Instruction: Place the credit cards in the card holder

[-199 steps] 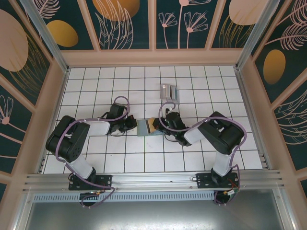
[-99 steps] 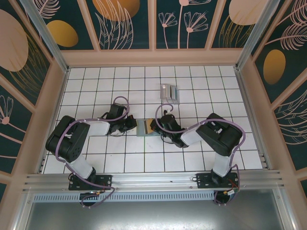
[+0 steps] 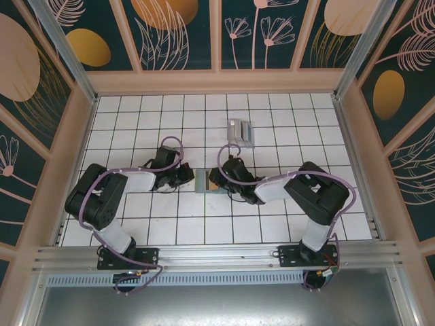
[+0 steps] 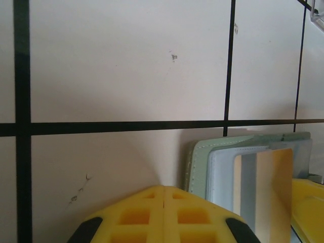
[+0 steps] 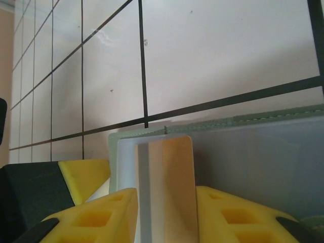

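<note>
Right pincer [image 5: 164,196] spread around gold-brown credit card [image 5: 167,167] in sage-green card holder [image 5: 253,152]; left pincer [image 4: 164,197] pressed together

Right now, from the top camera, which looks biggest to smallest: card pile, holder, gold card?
1. Card pile.
2. Holder, though the right pincer hides part, so these two are close.
3. Gold card, a sliver.

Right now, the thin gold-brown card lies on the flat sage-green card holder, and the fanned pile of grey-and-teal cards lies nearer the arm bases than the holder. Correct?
No: the fanned pile of grey-and-teal cards lies farther from the arm bases than the flat sage-green card holder; the top external view shows it. The rest holds.
</note>
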{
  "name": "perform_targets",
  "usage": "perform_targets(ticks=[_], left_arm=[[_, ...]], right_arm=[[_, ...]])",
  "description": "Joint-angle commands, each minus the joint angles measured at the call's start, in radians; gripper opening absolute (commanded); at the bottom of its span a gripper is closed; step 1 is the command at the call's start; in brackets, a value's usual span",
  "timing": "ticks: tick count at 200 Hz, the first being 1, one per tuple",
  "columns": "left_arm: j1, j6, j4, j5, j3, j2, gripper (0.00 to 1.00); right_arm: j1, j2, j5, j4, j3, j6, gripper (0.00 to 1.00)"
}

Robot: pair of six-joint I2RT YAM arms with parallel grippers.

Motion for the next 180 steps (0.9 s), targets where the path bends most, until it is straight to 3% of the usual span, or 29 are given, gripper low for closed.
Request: perform_targets(ticks=[1, 89, 180], left_arm=[[-0.002, 0.014, -0.052, -0.029, 0.005, 0.027, 0.00], [-0.002, -0.035, 0.016, 0.035, -0.038, 0.011, 0.00], [-0.002, -0.018, 0.003, 0.000, -0.045, 0.008, 0.00]], right_arm=[[0.002, -0.014, -0.007, -0.128, 0.020, -0.036, 0.35], [0.020, 0.090, -0.048, -0.156, 0.146, 0.006, 0.28], [0.032, 0.088, 0.033, -0.382, 0.260, -0.004, 0.37]])
